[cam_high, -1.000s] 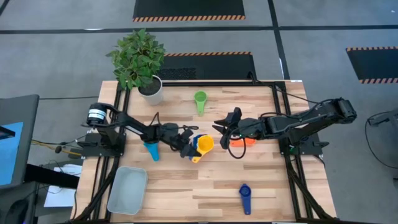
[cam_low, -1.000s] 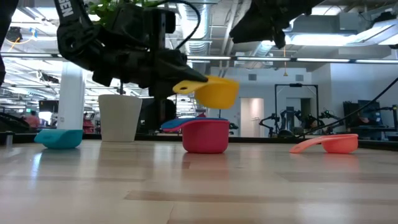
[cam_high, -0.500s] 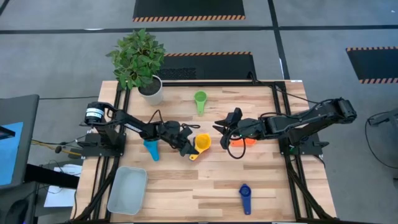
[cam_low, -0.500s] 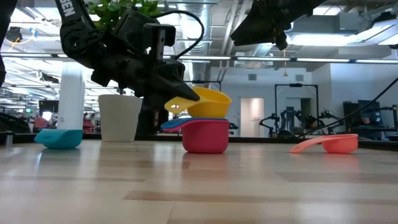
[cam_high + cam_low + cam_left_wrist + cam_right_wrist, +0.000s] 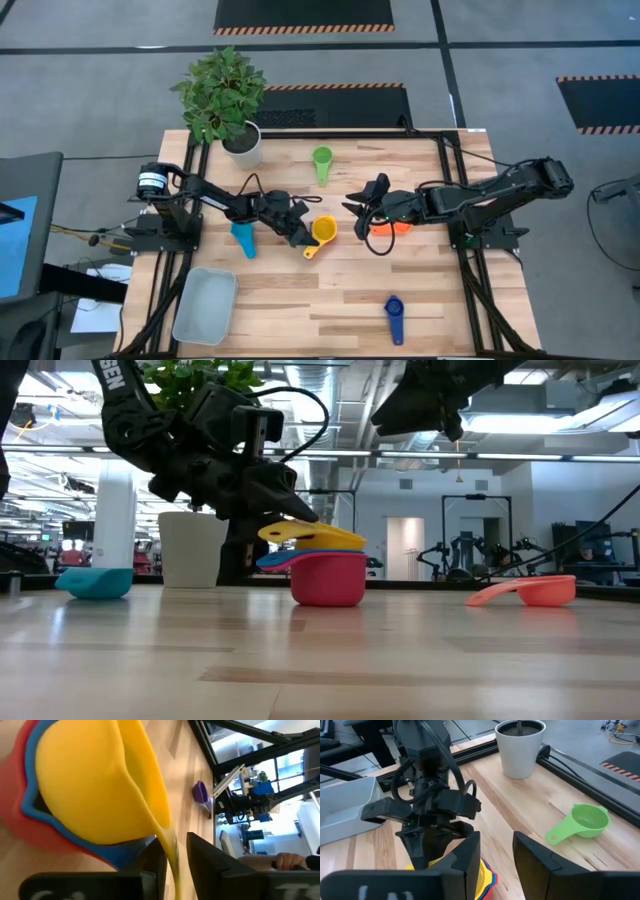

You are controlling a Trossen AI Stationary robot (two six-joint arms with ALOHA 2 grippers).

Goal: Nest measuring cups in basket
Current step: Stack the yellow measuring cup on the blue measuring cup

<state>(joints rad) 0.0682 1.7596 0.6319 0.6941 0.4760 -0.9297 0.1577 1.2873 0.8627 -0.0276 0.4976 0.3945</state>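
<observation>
Hiding under yellow cup (image 5: 322, 537), blue cup's (image 5: 285, 558) bowl, mostly unseen.

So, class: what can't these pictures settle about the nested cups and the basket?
- Stack: the count. The low view shows yellow, blue and red; inner cups would be hidden.
- Yellow cup's handle: left wrist view, fingers flank it, contact unclear.
- Basket: right wrist view, cut by the edge and the left arm.
</observation>
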